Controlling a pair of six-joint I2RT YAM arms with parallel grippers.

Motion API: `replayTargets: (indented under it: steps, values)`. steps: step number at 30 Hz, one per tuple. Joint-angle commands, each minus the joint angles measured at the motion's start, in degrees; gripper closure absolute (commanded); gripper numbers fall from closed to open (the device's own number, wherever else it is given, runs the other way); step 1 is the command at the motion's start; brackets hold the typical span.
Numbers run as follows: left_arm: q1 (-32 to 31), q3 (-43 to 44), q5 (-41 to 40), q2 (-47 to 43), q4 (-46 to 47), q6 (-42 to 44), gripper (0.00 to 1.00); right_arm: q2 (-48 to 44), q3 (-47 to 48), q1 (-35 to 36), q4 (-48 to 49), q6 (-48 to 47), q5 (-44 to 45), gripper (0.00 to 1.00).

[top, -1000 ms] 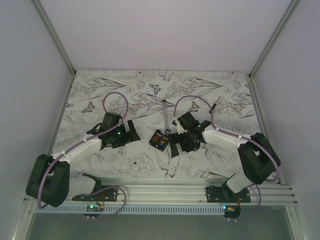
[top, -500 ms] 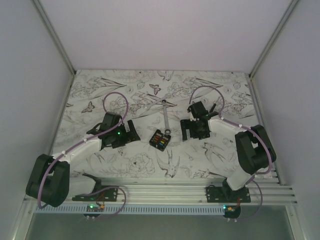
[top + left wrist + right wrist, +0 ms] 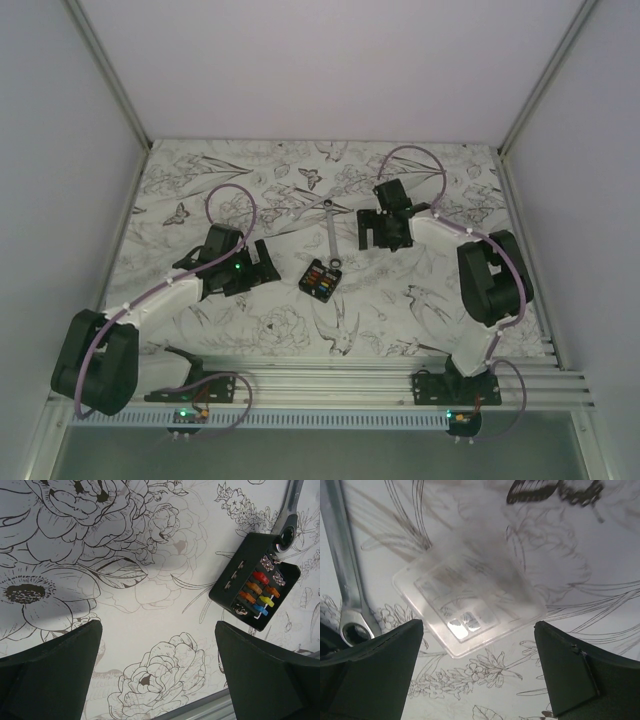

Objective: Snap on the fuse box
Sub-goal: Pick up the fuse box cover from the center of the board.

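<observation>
The fuse box (image 3: 320, 279) lies uncovered at mid-worktop (image 3: 200, 190), fuses showing, a silver wrench (image 3: 330, 232) with its ring end at the box's far corner. The right hand (image 3: 380, 233), fingers spread and empty, hangs over a clear plastic lid (image 3: 470, 597), likely to fetch it for snapping on; the left hand (image 3: 262, 262), also released, sits beside the box. The lid is blurred, and cannot be made out from above

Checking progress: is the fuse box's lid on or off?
Off. Colored fuses show bare in the fuse box; a clear lid lies apart, beside the wrench.
</observation>
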Motion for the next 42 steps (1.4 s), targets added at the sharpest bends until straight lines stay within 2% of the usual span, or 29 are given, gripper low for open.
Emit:
replayTargets:
  steps: [1, 6, 12, 19, 25, 35, 42]
  values:
    - [-0.43, 0.06, -0.02, -0.85, -0.3, 0.75, 0.0, -0.16, 4.36, 1.15, 1.05, 1.19, 6.65, 0.0]
    - [-0.42, 0.24, -0.05, -0.5, -0.43, 0.92, 0.0, 0.73, 8.78, 4.73, -1.15, 0.88, 15.49, 0.0]
    - [-0.42, 0.37, 0.39, -0.11, -0.41, 0.77, 0.0, 7.21, 15.49, 8.44, -2.49, 0.04, 24.94, 0.0]
    - [-0.45, 0.06, 0.02, -0.78, -0.39, 0.91, 0.0, 12.29, 20.11, 10.77, -5.32, -1.78, 30.35, 0.0]
    - [-0.46, 0.06, -0.02, -0.58, -0.4, 0.75, 0.0, 11.19, 17.36, 11.24, -8.21, -2.61, 31.71, 0.0]
    - [-0.44, 0.59, 0.41, 0.27, -0.37, 0.66, 0.0, 1.58, 6.3, 10.6, -10.15, -1.64, 30.5, 0.0]
    - [-0.47, 0.69, 0.75, 0.59, -0.36, 0.62, 0.0, -2.78, 2.49, 5.27, -5.27, -1.25, 16.53, 0.0]
